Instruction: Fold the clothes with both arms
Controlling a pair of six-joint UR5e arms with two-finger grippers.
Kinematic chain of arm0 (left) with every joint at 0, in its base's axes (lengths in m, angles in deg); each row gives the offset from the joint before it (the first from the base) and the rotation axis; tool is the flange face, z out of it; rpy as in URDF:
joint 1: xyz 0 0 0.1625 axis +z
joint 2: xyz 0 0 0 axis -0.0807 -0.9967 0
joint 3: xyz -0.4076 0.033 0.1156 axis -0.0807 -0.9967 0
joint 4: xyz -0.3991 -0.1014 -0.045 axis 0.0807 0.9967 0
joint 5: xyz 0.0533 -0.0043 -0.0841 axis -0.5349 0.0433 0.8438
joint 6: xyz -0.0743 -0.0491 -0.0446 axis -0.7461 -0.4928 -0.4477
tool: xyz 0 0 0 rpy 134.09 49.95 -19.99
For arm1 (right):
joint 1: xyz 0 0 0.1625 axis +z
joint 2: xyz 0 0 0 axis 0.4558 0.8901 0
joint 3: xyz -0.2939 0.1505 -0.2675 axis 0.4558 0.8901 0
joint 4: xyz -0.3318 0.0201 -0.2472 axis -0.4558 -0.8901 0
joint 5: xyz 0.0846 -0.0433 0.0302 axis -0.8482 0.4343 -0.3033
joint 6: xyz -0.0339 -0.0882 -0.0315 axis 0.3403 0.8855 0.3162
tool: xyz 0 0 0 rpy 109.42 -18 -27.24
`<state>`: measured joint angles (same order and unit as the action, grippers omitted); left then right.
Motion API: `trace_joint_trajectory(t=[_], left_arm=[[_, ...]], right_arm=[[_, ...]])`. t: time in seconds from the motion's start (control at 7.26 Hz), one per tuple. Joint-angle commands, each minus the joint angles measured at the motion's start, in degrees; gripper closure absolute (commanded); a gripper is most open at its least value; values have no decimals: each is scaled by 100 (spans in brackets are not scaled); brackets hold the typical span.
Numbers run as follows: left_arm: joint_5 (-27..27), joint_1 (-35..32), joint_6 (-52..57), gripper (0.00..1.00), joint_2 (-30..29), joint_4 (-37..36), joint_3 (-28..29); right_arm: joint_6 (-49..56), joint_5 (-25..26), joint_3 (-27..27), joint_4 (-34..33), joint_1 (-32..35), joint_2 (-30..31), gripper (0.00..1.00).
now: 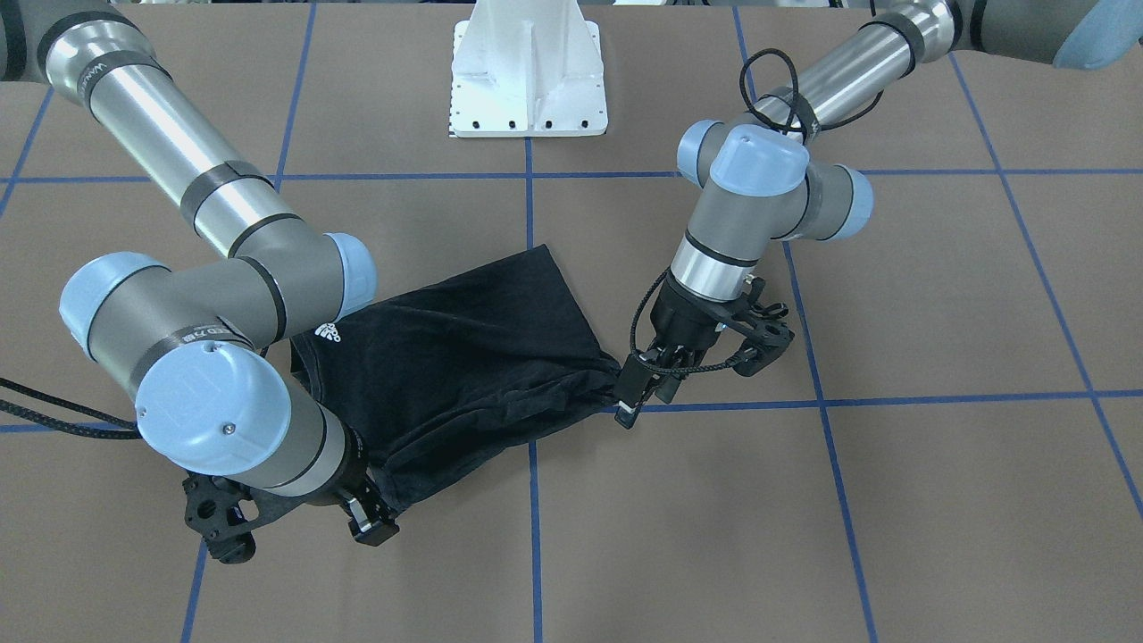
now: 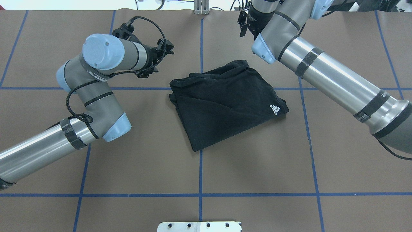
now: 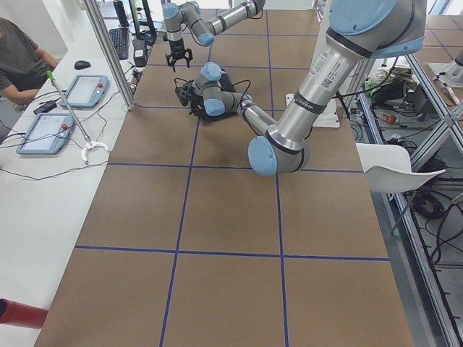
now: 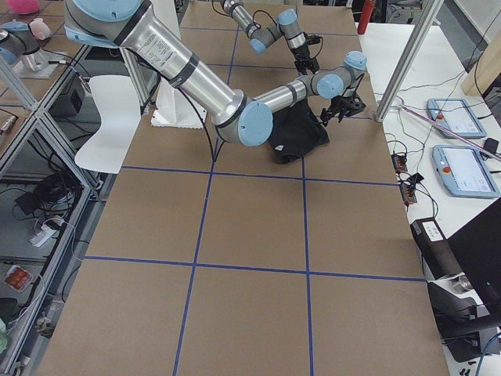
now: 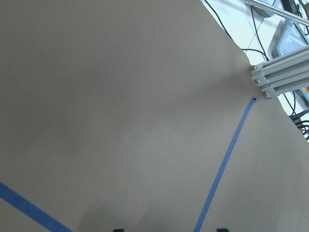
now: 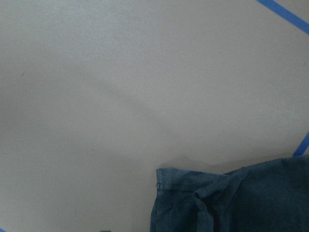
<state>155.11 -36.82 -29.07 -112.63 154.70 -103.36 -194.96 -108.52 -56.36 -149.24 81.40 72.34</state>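
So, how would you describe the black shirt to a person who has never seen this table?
Look at the brown table marked with blue tape lines. Near its middle, over a crossing of two lines, lies a folded black T-shirt. It is the only cloth there, and a small white logo sits near one corner.

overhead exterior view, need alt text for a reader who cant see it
A black T-shirt, folded into a rough rectangle with a small white logo facing up, lies in the middle of a brown table gridded with blue tape. The left gripper and right gripper hang near its far side, neither gripping it.
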Motion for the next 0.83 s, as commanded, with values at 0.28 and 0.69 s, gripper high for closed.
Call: trace_joint_trajectory(t=[0.28,0.69], left_arm=[[907,-372,2088,1,822,-322,-1230],[1714,-1099,4794,1,2421,-438,-2340]], right_arm=[[1674,10,-1179,-2,379,993,0],[3914,2,-3078,-37,1020,3084,0]])
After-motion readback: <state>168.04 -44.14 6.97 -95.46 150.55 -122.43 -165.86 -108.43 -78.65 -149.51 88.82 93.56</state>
